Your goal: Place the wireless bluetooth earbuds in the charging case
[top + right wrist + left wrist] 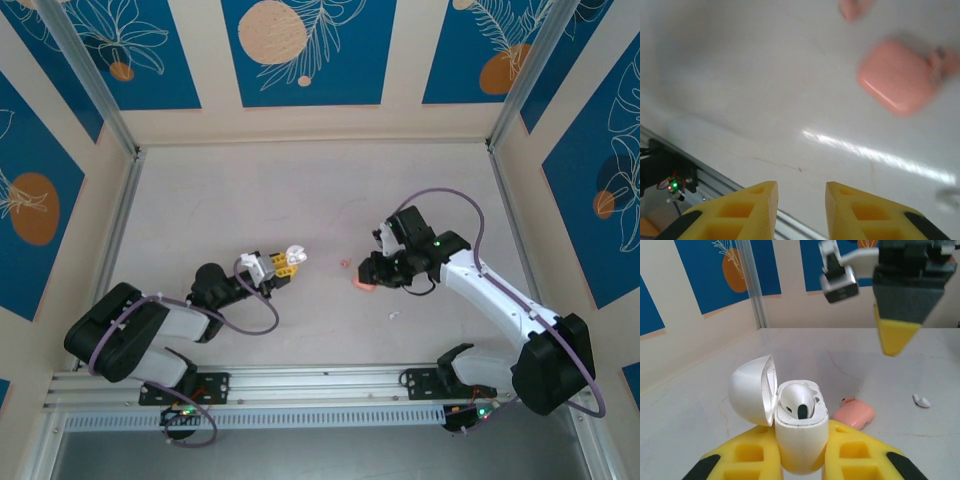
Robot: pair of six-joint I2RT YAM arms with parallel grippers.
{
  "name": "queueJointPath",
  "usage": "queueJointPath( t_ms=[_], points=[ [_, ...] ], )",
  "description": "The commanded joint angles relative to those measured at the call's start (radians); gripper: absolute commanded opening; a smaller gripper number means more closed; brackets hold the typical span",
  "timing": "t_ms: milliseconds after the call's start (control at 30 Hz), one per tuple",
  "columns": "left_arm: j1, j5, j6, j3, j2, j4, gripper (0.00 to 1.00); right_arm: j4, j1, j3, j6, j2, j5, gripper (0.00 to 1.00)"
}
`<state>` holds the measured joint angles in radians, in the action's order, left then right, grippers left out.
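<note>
At the left: left gripper (283, 264) clamped on a white case (801, 440), held upright, lid (752, 390) swung open to the left. Inside, one white bud (797, 401) seated, stem down. Hard to tell whether the socket beside that bud is free.

Toward the middle, flat on the table (300, 200): a pink case (855, 415), shut as far as can be seen. Touching or just beside its far corner, a small pink piece (846, 400), probably a bud, but too small and blurred to be sure.

Further right, well apart from both cases: a loose white bud (921, 401) lying on its side.

Over the pink case: right gripper (801, 190), fingers parted only a little, nothing between them, bare table showing through the gap.

Judged as partway through: one bud home, at least one left out on the table, right gripper free to fetch.

Next move, as a judgement: needs a wider opening, a descent over whichever loose bud is chosen, and a pinch across so slight a body without flicking it away. Then a carry to the matching open case and a stem-first drop into the socket. Would also need the pink case opened if the pink piece belongs there.
</note>
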<state>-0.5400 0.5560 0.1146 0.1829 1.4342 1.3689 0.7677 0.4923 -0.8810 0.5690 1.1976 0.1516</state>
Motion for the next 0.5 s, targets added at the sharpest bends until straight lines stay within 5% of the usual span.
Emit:
queueJointPath(
  t_ms=[0, 467],
  points=[
    [-0.013, 0.002, 0.016, -0.012, -0.011, 0.038, 0.13, 0.146, 0.011, 0.068, 0.136, -0.029, -0.049, 0.32],
    [-0.014, 0.0, 0.015, -0.022, -0.021, 0.037, 0.14, 0.107, 0.054, 0.21, 0.318, 0.003, -0.19, 0.4]
  ],
)
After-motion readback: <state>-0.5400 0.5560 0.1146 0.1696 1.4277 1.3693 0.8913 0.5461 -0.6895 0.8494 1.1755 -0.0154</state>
